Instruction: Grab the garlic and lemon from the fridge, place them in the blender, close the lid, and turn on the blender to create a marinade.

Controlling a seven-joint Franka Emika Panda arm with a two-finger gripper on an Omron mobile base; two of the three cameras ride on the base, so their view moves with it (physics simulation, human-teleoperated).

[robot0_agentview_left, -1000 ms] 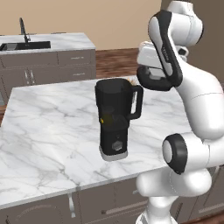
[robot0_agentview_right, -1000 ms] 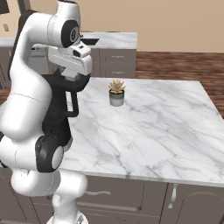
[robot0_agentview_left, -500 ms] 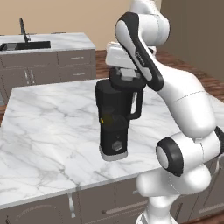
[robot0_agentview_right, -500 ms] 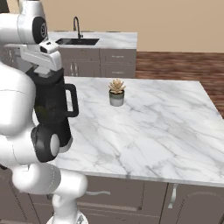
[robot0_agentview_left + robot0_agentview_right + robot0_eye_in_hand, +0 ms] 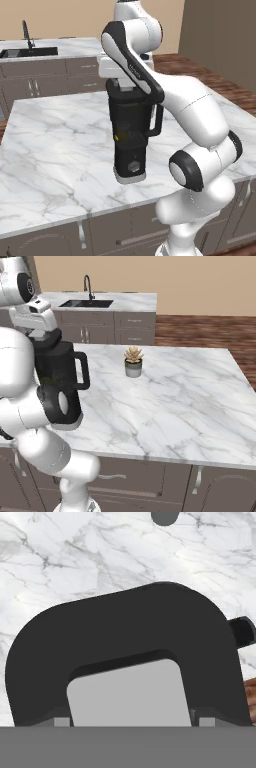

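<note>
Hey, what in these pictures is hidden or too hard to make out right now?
- Gripper: left base view, the arm covers it above the blender.
- Blender knob: right base view, the arm's dark joint blocks it.
- Lid: hand view, its near edge is cut off at the bottom.
- Garlic: the dark jar hides it.

A black blender [image 5: 131, 137] stands upright on the marble island [image 5: 55, 150], handle to the right, a yellow spot on its jar and a round knob on its base, with the white arm's hand directly over its top, and a sink [image 5: 27, 51] on the far counter.
</note>
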